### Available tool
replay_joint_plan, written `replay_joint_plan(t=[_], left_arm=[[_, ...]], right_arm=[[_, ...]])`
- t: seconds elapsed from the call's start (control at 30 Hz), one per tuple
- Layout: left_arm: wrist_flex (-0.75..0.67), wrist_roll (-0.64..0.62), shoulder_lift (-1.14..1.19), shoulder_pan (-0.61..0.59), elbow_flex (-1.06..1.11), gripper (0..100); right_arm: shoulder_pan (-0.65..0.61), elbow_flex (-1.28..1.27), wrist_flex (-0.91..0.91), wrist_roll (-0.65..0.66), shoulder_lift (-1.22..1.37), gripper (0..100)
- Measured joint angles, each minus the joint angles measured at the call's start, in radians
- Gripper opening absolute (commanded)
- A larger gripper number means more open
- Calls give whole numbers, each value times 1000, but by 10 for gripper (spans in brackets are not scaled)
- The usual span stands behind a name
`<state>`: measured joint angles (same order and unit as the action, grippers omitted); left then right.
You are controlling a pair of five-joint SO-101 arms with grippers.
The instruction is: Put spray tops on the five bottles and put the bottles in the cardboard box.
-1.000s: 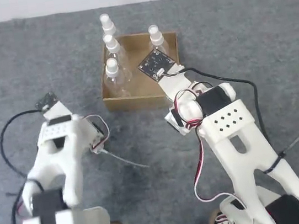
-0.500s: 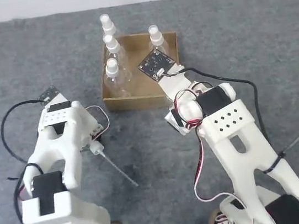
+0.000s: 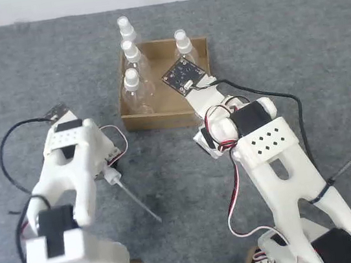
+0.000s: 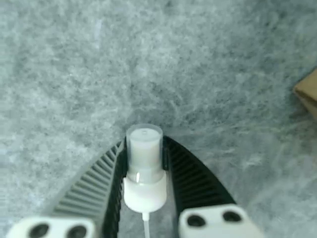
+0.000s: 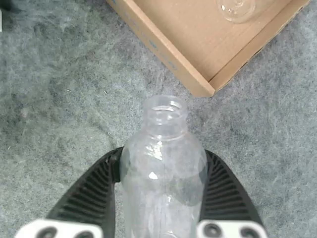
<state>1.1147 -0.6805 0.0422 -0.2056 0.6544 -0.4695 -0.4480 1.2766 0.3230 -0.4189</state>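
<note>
My left gripper (image 4: 143,145) is shut on a white spray top (image 4: 144,166), held over grey carpet. From above, that spray top (image 3: 112,177) sits at the left arm's tip, its thin dip tube (image 3: 140,205) slanting toward the table's front. My right gripper (image 5: 163,155) is shut on a clear bottle (image 5: 163,168) with a bare, open neck, just in front of a corner of the cardboard box (image 5: 163,47). In the cardboard box (image 3: 160,117) stand capped bottles: two on the left (image 3: 131,80) (image 3: 129,49), one at the far right (image 3: 181,40). Another capped bottle (image 3: 125,28) rises at the far left corner.
Grey carpet (image 3: 294,43) covers the table, with open room to the box's left and right. The right arm's wrist camera board (image 3: 185,76) hangs over the box's near right part. Cables trail beside both arms.
The left arm has swung the spray top, so its dip tube now points toward the table's front instead of to the right. The right arm and boxed bottles have not moved.
</note>
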Motion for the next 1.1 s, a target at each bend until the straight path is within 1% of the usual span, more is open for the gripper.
replay_joint_plan(t=[0.23, 0.37, 0.5, 0.73, 0.9, 1.0, 1.1], left_arm=[[-107, 0, -279, -6, 235, 10], [-150, 0, -443, -6, 334, 10], [-183, 0, -575, -6, 416, 10], [-190, 0, -746, -6, 499, 10], [-190, 0, -835, -5, 535, 10], [-190, 0, -867, -40, 546, 10], [-190, -3, -885, -83, 546, 10]], right_arm=[[0, 0, 0, -3, 0, 80], [0, 0, 0, -72, 0, 80], [0, 0, 0, -101, 0, 80], [0, 0, 0, -110, -3, 80], [0, -44, 0, -110, -115, 80], [2, -98, -8, -110, -204, 80], [2, -170, -52, -110, -281, 80]])
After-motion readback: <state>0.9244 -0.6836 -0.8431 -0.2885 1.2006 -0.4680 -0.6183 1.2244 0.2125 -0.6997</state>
